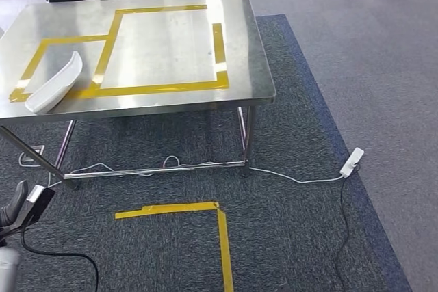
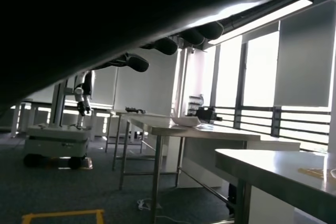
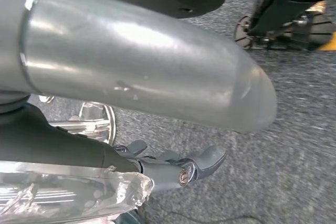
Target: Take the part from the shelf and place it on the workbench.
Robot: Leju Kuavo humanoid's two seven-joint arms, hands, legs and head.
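Task looks near done, judging by layout: white part [image 1: 53, 85] lies on steel workbench [image 1: 243, 46], at the left end, inside the smaller yellow tape outline [image 1: 111, 39], one tip over the tape.

Part: long, white, curved shell shape, glossy, resting flat; no hand touches it.

Left hand [image 2: 174, 40]: dark fingers extended, apart, holding nothing. Right hand [image 3: 186, 163]: fingers loose, apart, nothing held, hanging over carpet.

Left to do: prob. nothing but check placement.

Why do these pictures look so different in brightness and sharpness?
Head view: evenly lit, sharp, mild glare on the steel workbench top. Left wrist view: backlit by bright windows, a dark shape overhead. Right wrist view: the carpet behind the close silver arm tube blurred.
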